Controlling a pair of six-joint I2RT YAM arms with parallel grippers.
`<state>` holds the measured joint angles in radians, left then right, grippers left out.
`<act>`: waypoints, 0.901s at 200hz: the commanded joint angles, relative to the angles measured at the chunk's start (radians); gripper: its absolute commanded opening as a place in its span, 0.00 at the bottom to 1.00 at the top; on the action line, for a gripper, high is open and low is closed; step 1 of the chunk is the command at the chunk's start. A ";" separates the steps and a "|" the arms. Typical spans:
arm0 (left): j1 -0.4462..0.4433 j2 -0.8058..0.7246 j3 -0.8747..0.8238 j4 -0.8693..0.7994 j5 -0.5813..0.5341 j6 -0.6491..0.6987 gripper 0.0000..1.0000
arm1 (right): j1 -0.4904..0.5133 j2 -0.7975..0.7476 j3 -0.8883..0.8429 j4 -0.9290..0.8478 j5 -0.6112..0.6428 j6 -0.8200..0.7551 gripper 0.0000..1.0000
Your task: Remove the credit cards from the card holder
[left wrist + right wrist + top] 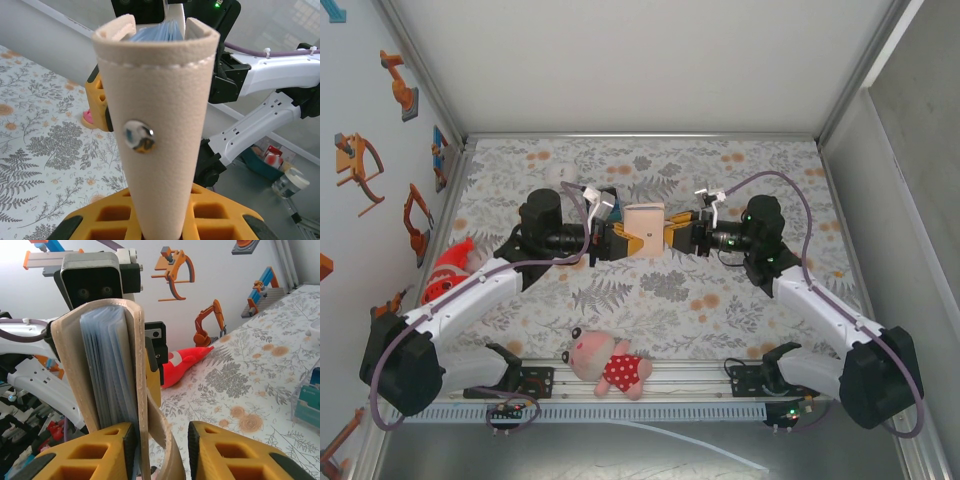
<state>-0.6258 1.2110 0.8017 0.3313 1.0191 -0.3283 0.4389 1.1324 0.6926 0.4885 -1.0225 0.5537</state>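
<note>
**Left claw (162,224) clamps card holder (160,100); right claw (162,450) agape**

Left claw clenched on one end of the card holder, held mid-air over table (720,300) centre; right claw spread, straddling the loose tab (167,440) side; cards (107,370) packed tight inside; prob. light, leather soft & floppy, cards stiff & slick; take cards by exposed edges, not leather.

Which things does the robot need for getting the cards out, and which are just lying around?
For the job:
- card holder
- blue-grey cards tucked inside it
- left gripper, clamped on the holder
- right gripper, at its other side

Just lying about:
- pink plush pig
- red plush toy
- teal box
</note>
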 commanded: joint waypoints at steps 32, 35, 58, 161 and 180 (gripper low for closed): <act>-0.005 0.002 0.012 0.081 0.024 -0.019 0.02 | 0.013 0.001 -0.001 0.032 -0.073 0.010 0.40; -0.005 0.006 0.015 0.082 0.024 -0.021 0.02 | 0.016 0.003 -0.001 0.032 -0.074 0.010 0.41; -0.007 0.039 0.036 0.085 0.023 -0.037 0.05 | 0.035 0.018 0.002 0.037 -0.077 0.008 0.44; -0.004 0.034 0.054 -0.132 -0.188 0.034 0.69 | 0.039 -0.076 0.034 -0.259 0.256 -0.130 0.00; -0.007 0.039 0.063 -0.163 -0.265 0.031 0.78 | 0.040 -0.084 0.038 -0.288 0.319 -0.122 0.00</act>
<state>-0.6277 1.2617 0.8261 0.2424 0.8696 -0.3214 0.4747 1.0779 0.6937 0.2623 -0.8299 0.4549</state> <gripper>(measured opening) 0.734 0.080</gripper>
